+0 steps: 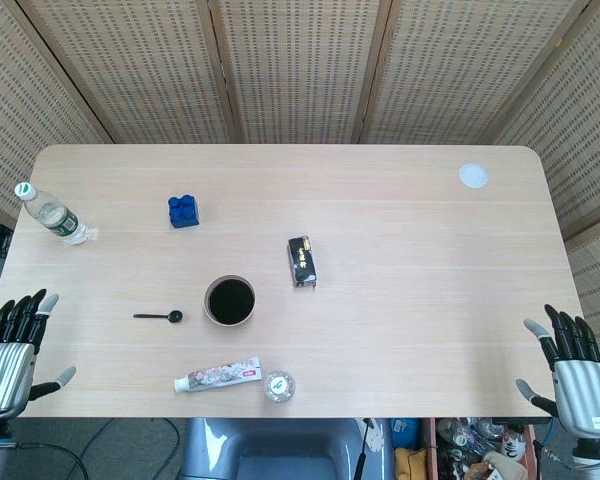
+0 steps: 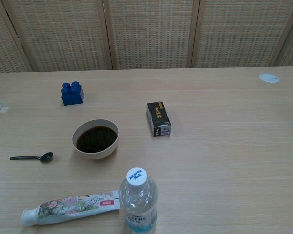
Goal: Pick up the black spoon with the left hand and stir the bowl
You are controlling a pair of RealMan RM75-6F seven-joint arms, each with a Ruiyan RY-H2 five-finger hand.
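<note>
Judging from how things lie, nothing of the task has begun: the black spoon [image 1: 160, 316] lies flat on the desk [image 1: 430, 300], untouched, just to the left of the bowl [image 1: 229, 300] and apart from it, its handle pointing toward the desk's left edge and its small scoop nearest the bowl. The bowl stands a little left of the desk's middle and holds a dark filling, which the chest view shows plainly. The left hand [image 1: 10, 355] waits at the desk's near left corner, fingers spread and holding nothing, well apart from the spoon; the right hand [image 1: 578, 375] sits likewise at the near right corner, fingers apart and empty. Neither hand shows in the chest view. Everything is therefore left to do: reaching the left hand in toward the spoon, pinching its thin handle off the flat surface, carrying the scoop over the rim and stirring. A toothpaste tube [image 1: 218, 376] and an upright water bottle [image 2: 138, 201] near the front edge lie close below the spoon's line, so the reach would probably do best coming in from the left edge.
</note>
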